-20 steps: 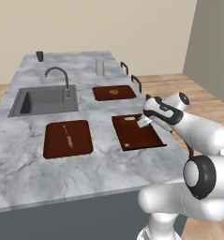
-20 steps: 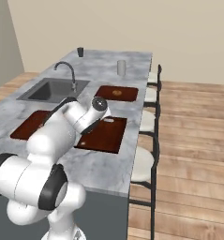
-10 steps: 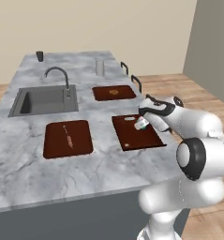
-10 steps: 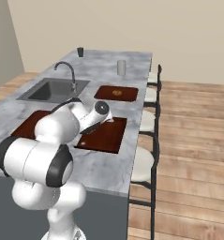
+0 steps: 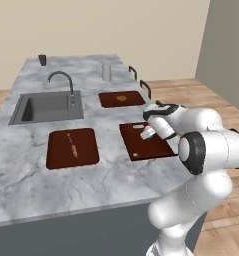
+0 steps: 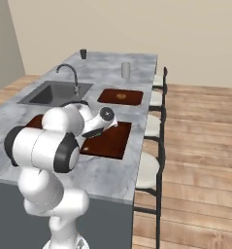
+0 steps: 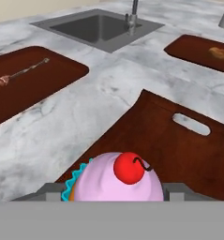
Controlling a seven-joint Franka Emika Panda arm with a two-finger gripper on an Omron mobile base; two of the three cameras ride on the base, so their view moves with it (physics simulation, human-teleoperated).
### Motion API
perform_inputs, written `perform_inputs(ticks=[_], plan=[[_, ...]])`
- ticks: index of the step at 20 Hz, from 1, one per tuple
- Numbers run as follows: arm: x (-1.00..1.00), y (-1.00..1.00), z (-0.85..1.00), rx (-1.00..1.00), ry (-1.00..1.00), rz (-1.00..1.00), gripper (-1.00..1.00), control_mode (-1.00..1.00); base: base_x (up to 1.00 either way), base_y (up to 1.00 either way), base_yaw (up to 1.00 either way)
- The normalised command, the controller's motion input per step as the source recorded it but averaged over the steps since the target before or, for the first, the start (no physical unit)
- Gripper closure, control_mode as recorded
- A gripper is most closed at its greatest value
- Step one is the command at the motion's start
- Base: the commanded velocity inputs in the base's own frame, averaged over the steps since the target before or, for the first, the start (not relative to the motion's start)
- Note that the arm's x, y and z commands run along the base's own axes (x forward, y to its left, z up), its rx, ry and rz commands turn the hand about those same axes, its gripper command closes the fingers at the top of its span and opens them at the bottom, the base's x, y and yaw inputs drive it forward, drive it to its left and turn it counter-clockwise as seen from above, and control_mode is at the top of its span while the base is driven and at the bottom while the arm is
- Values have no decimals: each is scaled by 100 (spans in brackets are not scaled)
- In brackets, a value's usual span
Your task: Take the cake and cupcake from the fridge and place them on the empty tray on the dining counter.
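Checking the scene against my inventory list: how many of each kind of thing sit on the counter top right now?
Trays: 3
Cups: 2
Cupcake: 0
Skewer: 1
Orange-brown lump: 1
Total: 7

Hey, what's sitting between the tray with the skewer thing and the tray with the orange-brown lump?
Nothing: bare marbled counter runs between the stick tray and the lump tray in the hand view, the sink beyond it.

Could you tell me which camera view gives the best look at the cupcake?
The hand view: the cupcake sits close up between the gripper fingertips. In the left base view it is a small speck over the tray.
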Motion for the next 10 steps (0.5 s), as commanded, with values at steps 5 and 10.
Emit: perform_inputs(ticks=[5,10], plan=[[32,0,-28,0,0,0,100,-100,0,0,0],[34,0,-28,0,0,0,100,-100,0,0,0]])
